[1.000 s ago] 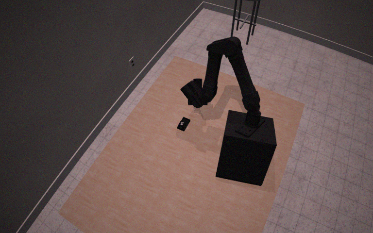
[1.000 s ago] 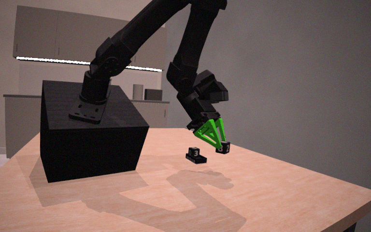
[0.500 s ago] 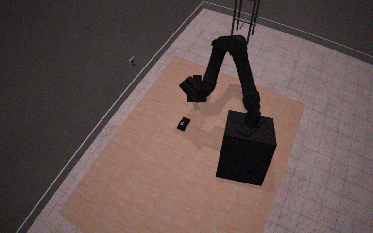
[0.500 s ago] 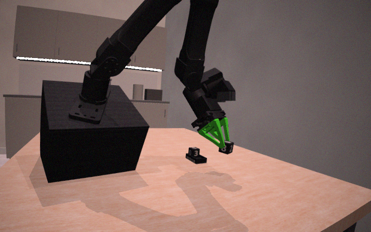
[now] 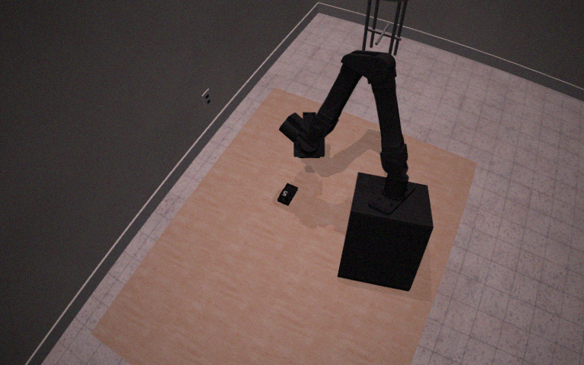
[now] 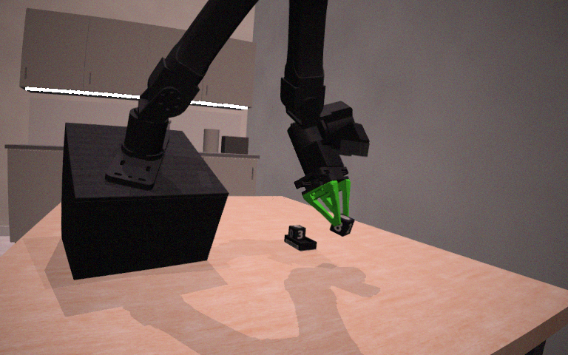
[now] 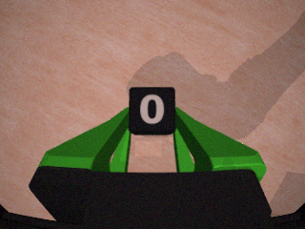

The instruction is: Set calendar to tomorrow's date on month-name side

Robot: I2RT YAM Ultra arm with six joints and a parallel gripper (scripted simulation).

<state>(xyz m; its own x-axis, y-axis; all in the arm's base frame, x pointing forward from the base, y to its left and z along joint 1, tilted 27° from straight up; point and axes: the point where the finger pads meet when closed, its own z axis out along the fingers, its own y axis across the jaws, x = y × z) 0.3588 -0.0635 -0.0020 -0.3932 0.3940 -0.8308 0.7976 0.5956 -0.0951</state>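
My gripper [image 6: 339,223] [image 7: 152,114], with green fingers, is shut on a small black number cube [image 6: 342,226] [image 7: 152,110] and holds it in the air above the table. The cube's face toward the wrist camera shows a 0. The black calendar tray [image 6: 305,244] [image 5: 288,189] lies flat on the table, below and to the left of the held cube in the exterior view. A second black cube [image 6: 296,232] stands in the tray's left half and shows a 3 on its side; from above a 5 shows on top. The tray's right half is empty.
The arm's black base box [image 6: 137,200] [image 5: 387,232] stands on the wooden table [image 6: 418,284] [image 5: 241,275], to the left of the tray in the exterior view. The table's far edge runs behind the gripper.
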